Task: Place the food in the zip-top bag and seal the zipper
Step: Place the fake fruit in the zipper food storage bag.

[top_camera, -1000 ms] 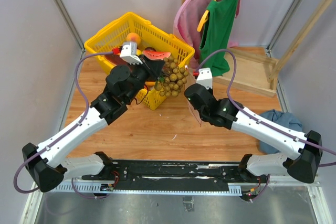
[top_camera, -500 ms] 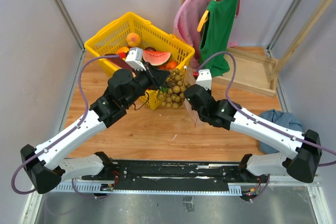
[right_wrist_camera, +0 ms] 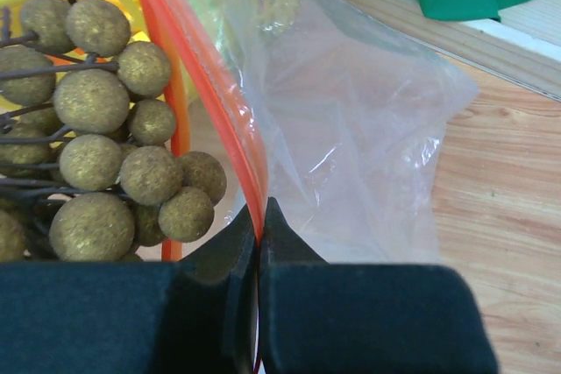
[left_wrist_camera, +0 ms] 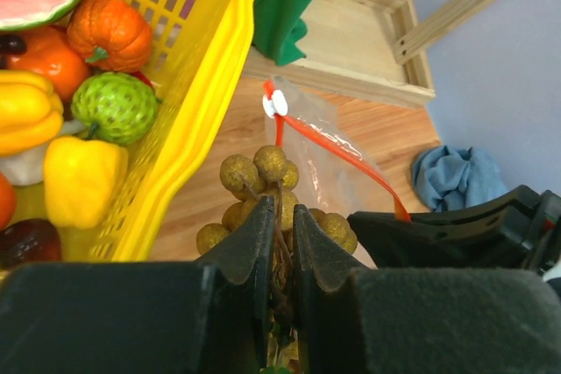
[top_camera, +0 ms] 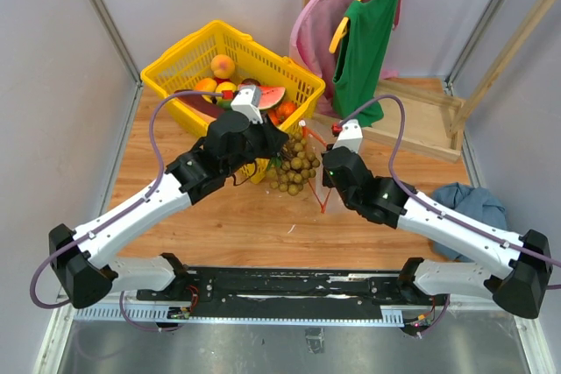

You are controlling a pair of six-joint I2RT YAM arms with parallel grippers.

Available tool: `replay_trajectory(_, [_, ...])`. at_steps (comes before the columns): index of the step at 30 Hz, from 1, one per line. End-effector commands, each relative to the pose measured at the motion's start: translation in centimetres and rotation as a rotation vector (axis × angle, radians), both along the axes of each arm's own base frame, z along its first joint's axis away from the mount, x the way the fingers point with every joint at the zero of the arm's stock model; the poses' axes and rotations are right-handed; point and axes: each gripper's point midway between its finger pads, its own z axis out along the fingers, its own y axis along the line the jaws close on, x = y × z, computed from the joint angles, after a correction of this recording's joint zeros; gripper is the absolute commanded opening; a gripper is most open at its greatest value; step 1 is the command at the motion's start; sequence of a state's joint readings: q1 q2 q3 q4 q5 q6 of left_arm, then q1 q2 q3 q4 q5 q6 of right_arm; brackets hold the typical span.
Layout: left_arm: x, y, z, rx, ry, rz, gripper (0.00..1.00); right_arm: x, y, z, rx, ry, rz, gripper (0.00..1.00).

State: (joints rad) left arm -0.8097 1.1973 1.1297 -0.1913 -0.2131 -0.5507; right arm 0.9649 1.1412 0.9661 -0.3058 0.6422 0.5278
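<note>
Grapes point(top_camera: 294, 168) hang in the air from the left claw point(top_camera: 273, 144), whose fingers are pinched on the bunch's stem, just off the 5 o'clock corner of the yellow basket point(top_camera: 175, 63) and above the table point(top_camera: 219, 225). The right claw point(right_wrist_camera: 260, 216) is pressed together on the orange zipper point(right_wrist_camera: 206, 85) and holds the clear bag point(right_wrist_camera: 359, 129) up by that edge.

From above, the bag sits right beside the bunch at its 3 o'clock. The zipper's long axis runs roughly from 12 to 6 o'clock, so the mouth faces the grapes side-on. In the right wrist view the bunch is at 9 o'clock of the pinched strip. It touches or overlaps a second orange strip, and I cannot tell whether it has entered the mouth.

My guess is that the left arm, the one carrying the fruit, needs to shift toward 3 o'clock and then lower.
</note>
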Motion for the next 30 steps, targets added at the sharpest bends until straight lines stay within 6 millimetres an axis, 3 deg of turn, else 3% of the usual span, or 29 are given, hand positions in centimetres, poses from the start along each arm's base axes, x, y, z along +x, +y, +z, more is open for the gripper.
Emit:
replay_trajectory(1, [0.2,0.2,1.6,0.017,-0.030,0.018,0.00,0.4,0.9,0.9,0.058,-0.047,0.055,0.01])
replay_trajectory(10, [0.6,-0.7,2.1,0.003,-0.023,0.004,0.00,0.2,3.1,-0.4,0.052,-0.029,0.171,0.01])
replay_trajectory(21, [1.0,0.7,3.1,-0.112,-0.078,0.100,0.00,-0.2,3.5,-1.1,0.108,0.001,0.159,0.01])
replay_trajectory(30, [-0.7,-1.6,4.3,-0.160,-0.130,0.053,0.00,-0.6,3.5,-1.2,0.149,0.022,0.154,0.01])
